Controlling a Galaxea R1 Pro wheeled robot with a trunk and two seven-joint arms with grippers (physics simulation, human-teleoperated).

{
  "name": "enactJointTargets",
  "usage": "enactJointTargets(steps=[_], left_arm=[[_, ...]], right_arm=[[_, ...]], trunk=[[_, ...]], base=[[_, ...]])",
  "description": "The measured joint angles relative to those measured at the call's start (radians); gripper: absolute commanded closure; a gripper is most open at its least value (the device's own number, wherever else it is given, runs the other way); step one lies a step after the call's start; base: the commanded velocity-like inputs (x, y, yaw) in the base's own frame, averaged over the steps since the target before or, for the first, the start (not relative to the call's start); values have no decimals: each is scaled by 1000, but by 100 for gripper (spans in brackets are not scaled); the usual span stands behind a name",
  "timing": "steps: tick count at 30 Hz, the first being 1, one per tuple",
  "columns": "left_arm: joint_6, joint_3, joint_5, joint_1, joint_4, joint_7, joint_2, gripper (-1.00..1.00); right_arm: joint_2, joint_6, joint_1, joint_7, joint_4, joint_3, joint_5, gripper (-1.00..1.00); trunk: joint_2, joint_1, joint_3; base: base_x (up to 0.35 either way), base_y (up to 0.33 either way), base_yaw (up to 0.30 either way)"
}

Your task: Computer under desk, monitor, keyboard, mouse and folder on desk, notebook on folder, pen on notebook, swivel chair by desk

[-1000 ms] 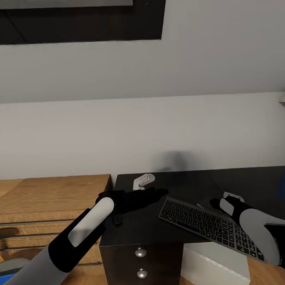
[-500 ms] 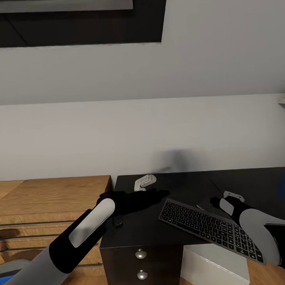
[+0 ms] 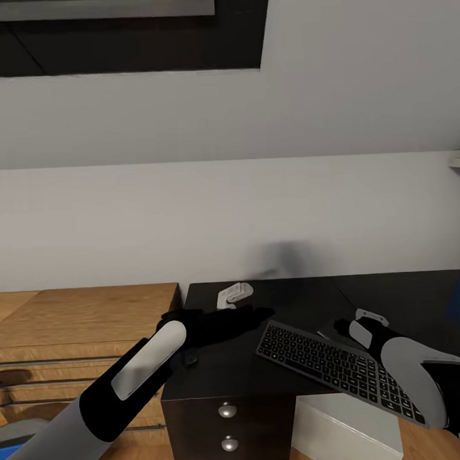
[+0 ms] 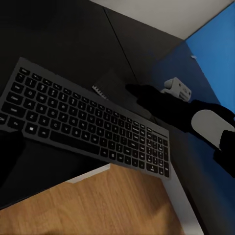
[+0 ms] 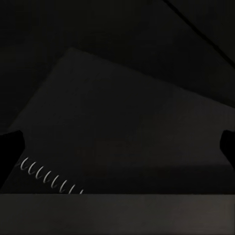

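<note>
The right arm reaches over the glossy black tabletop (image 3: pixel 307 300) toward a thin, nearly black spiral-bound notebook (image 5: pixel 127 132) lying flat just beyond the far edge of the flat dark-keyed keyboard in its silver-grey frame (image 3: pixel 340 367). The step in hand looks like picking up the notebook, so it can later be stacked on the folder.

In the head view the keyboard sits in the lower centre-right of the frame, slanted, its near right corner overhanging the tabletop edge above the plain white box-shaped computer (image 3: pixel 349 429) on the floor. The right gripper (image 3: pixel 348 326) hovers just past the keyboard's far edge; the left gripper (image 3: pixel 250 314) rests at centre-left, near a small dark rounded mouse (image 3: pixel 189 358). The left one is spread, not clenched.

The right wrist view shows what the head view hides: the notebook's wire coil and pale outline between two dark fingertips (image 5: pixel 11 147) standing wide apart, so that gripper is released and holds nothing. The left wrist view shows the full keyboard, the notebook's coil peeking behind it, and a blue panel (image 4: pixel 215 54) in the upper right.

The next move likely calls for lowering onto an edge of the thin notebook.
</note>
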Motion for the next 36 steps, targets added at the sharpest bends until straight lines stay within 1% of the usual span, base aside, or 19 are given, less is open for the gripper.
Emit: enactJointTargets(steps=[10, 24, 31, 36], left_arm=[[0, 0, 0, 0, 0, -1, -1, -100], [0, 2, 0, 0, 0, 4, -3, -100], [0, 1, -1, 0, 0, 4, -3, -100], [0, 1, -1, 0, 0, 5, -3, -100]], right_arm=[[-1, 1, 0, 0, 0, -1, 0, -100], [-9, 2, 0, -1, 1, -3, -3, -100], [-18, 3, 0, -2, 0, -3, -3, -100], [-37, 3, 0, -1, 0, -3, -4, -100]], trunk=[[0, 0, 0], [0, 0, 0], [0, 0, 0], [0, 0, 0]], base=[[0, 0, 0], [0, 0, 0], [0, 0, 0], [0, 0, 0]])
